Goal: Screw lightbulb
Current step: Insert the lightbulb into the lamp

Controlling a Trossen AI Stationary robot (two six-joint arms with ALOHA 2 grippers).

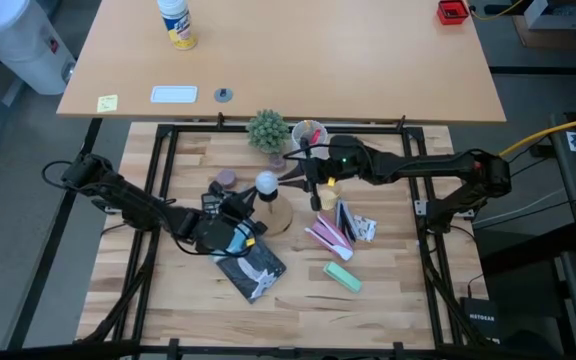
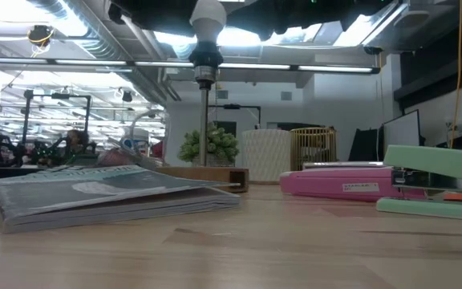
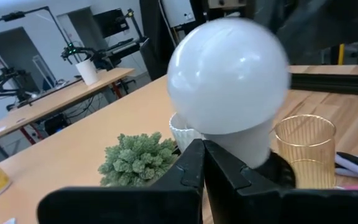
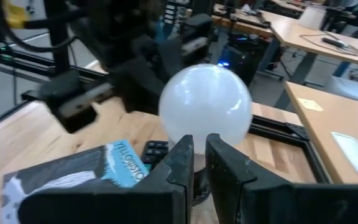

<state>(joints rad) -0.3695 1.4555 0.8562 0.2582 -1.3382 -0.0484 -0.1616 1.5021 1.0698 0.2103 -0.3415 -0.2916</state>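
Observation:
The whitish lightbulb (image 1: 265, 183) stands upright in the black socket (image 2: 204, 56) on top of the wooden stand (image 1: 279, 213), near the middle of the table. My left gripper (image 3: 202, 163) comes level from the table's left. It is shut, and its fingertips are right in front of the bulb's neck (image 3: 247, 146). My right gripper (image 4: 199, 160) comes from the right, slanting slightly down. It is slightly open, just below the bulb's globe (image 4: 205, 109). The low view shows the lightbulb (image 2: 208, 20) at the top, under both dark arms. My left gripper's shut fingertips (image 3: 191, 163) overlap the bulb's neck where it meets the socket. I cannot tell whether they touch it. My right gripper's slightly open fingertips (image 4: 182, 155) stand against the underside of the globe from the opposite side, and they hide any place of contact, so I cannot tell whether they touch it.
A book (image 1: 253, 270) lies near the left gripper, with a dark calculator (image 1: 213, 203) beside it. A pink stapler (image 1: 328, 235) and a green stapler (image 1: 343, 275) lie to the right. A small plant (image 1: 266, 130) stands at the far edge, and a gold wire cup (image 1: 308, 132) nearer the middle.

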